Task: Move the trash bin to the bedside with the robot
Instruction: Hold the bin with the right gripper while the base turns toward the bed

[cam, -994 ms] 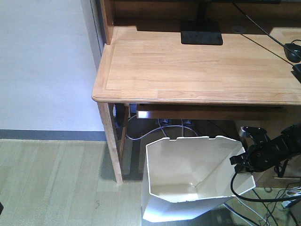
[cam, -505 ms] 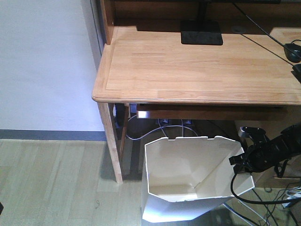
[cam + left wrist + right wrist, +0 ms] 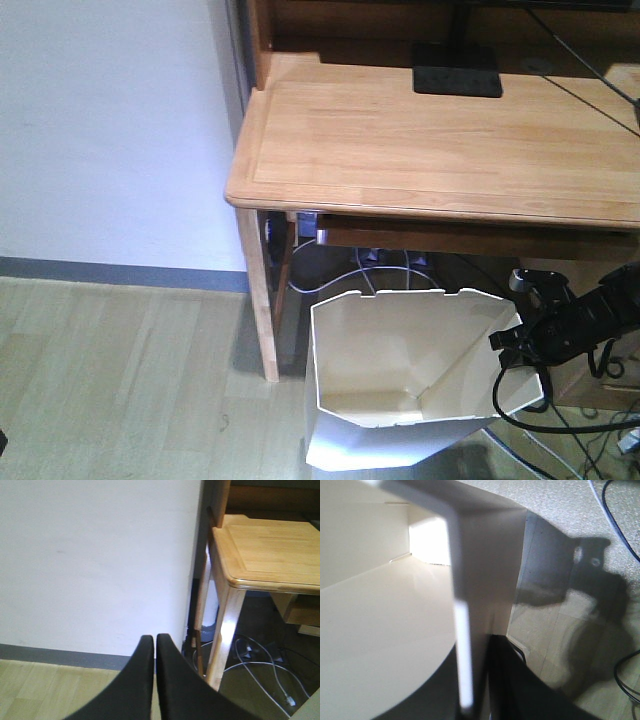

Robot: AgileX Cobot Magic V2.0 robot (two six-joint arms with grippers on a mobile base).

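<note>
Two grippers: one is working and one is idle.
Right gripper [image 3: 515,342]: your jaws are clamped on the thin right-hand wall of the bin [image 3: 400,380], just below its rim. The wrist view shows the plastic edge [image 3: 462,645] running between the two fingers, one inside and one outside.
Reason for hold: judged, the rim wall is the only part thin enough for so small a gripper to pinch.
Left gripper [image 3: 154,647]: the fingers are pressed together and hold nothing. It is raised and points at the wall [image 3: 90,555] and the desk leg [image 3: 222,630], well apart from the load.
Bin location: held off the floor [image 3: 120,380] just in front of the desk [image 3: 430,140], near its left leg, with loose cables [image 3: 385,272] behind it.
Bed: not in any view.
Stage: judged, the grip is made and the carry to the bed is barely begun.
Risk: the thin wall may flex or slide out of a one-sided pinch. The arm's black cable [image 3: 560,425] hangs beside the bin and could snag.
Advice: move your base slowly and keep clear of the desk leg.
</note>
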